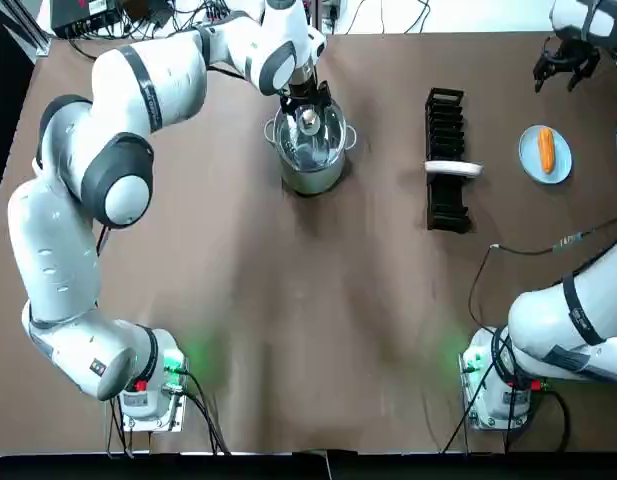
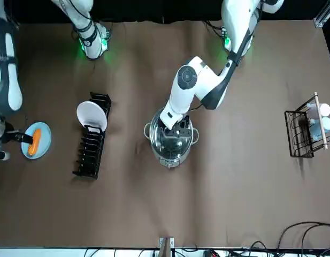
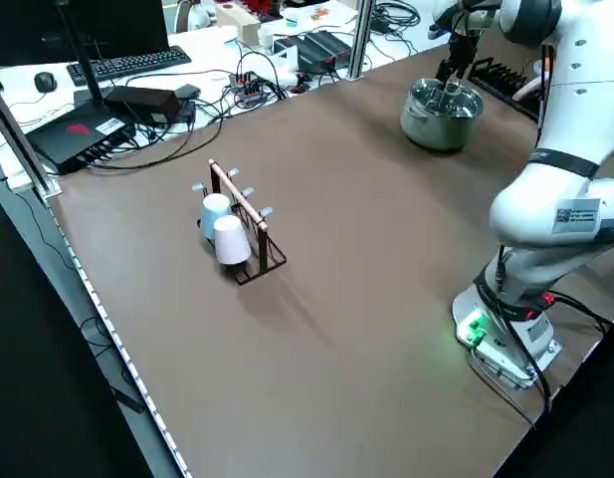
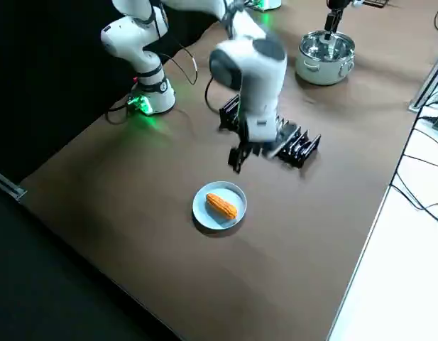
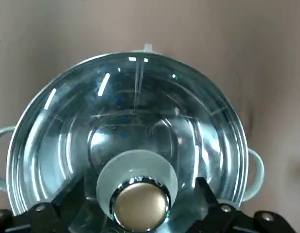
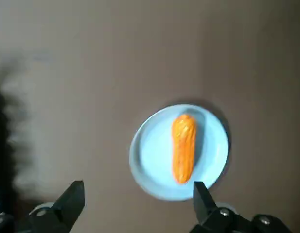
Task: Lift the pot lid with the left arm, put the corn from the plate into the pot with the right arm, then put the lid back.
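A steel pot (image 1: 310, 160) stands at the table's far centre with its glass lid (image 5: 140, 121) on it. My left gripper (image 1: 306, 104) hangs just over the lid, open, with a finger on each side of the lid's knob (image 5: 140, 204) and a gap to both. The orange corn (image 1: 546, 150) lies on a small blue plate (image 1: 562, 168) at the far right. My right gripper (image 1: 566, 62) is open in the air just beyond the plate, nothing in it. In the right wrist view the corn (image 6: 184, 145) lies past the open fingers (image 6: 74, 196).
A black dish rack (image 1: 446, 190) holding one white plate (image 1: 453, 169) stands between pot and corn plate. A wire rack with cups (image 2: 306, 128) sits on the left arm's side. A cable (image 1: 528, 250) trails across the table by the right arm's base.
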Action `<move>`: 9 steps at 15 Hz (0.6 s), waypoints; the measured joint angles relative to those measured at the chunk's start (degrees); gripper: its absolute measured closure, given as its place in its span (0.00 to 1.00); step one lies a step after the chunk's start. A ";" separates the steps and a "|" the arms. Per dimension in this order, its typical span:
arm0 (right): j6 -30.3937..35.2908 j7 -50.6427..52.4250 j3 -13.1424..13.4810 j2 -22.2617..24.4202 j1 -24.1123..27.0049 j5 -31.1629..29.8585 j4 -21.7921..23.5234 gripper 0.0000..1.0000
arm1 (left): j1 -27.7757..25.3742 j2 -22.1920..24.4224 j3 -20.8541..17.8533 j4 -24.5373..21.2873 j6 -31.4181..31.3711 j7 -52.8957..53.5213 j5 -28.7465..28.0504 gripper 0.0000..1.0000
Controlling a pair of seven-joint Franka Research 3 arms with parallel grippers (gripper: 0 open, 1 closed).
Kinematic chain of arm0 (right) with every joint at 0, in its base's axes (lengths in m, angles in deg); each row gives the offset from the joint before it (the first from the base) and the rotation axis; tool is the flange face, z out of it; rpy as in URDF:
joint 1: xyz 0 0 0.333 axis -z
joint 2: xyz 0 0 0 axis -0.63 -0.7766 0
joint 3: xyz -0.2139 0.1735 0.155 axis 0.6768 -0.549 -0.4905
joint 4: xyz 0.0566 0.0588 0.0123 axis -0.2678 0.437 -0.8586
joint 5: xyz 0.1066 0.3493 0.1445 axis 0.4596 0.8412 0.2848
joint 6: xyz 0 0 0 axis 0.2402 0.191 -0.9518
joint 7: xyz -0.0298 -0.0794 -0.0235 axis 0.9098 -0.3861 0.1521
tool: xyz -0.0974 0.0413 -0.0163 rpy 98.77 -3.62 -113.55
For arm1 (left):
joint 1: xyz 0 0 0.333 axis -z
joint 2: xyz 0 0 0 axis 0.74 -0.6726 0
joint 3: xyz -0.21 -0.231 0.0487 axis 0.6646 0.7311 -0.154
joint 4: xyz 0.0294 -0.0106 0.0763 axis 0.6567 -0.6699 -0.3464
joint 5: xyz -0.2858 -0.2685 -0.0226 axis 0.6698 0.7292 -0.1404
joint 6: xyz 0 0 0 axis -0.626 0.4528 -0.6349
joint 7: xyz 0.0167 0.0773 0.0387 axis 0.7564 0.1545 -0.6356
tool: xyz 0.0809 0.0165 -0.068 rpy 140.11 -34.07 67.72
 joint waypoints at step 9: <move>-9.71 8.92 -0.03 -11.82 7.60 -0.02 -0.29 0.12 | 4.88 0.00 -4.43 0.52 0.12 -1.85 -0.21 0.26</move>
